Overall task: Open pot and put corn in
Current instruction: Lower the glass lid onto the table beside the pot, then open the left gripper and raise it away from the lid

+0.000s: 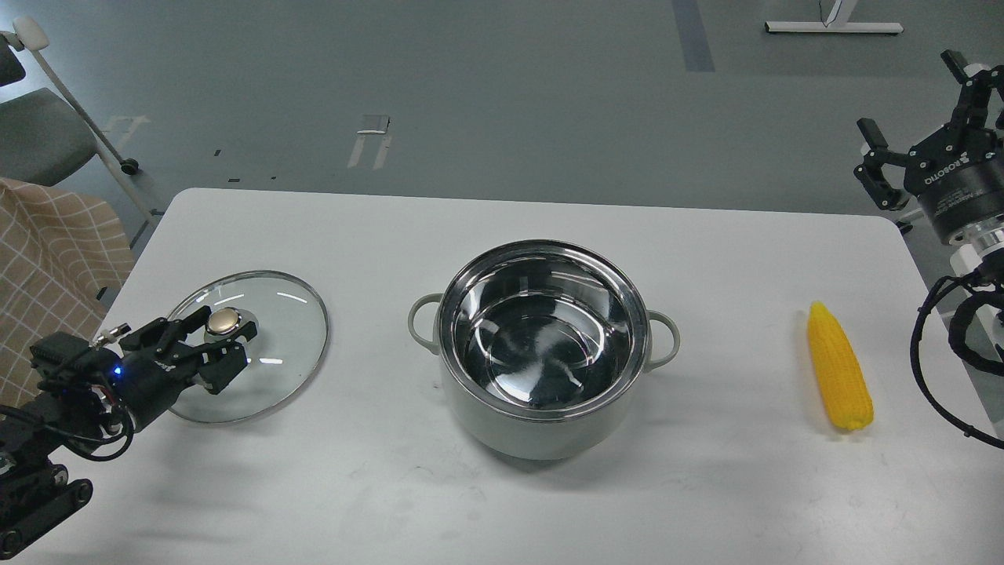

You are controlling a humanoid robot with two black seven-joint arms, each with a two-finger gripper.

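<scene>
Right of the round grey-green steel-lined pot [543, 349], already uncovered, lies the yellow tapered plastic-looking corn cob [839, 367]. I judge it light, stiff, slick; grasp mid-length. My right gripper [914, 110] hangs spread, empty. My left gripper [222, 339] straddles the glass lid's brass knob [224, 320], fingers apart.

Left arm's black 2-finger gripper [223, 345]: chunky angular fingers w/ linkage bars, matte black plastic/metal. Cylindrical black wrist behind it w/ 1 small blue LED lit, faint lettering too small to read. Thin black cables loop round the wrist; silver pin-like fitting on top. Ribbed black segment at bottom-left edge.

Right arm's black 2-finger gripper [914, 110]: same angular linked fingers, black cylinder body w/ white "ROBOTIQ" lettering. Polished silver ring below, then white section. Thick black cables hang in loops beneath.
</scene>
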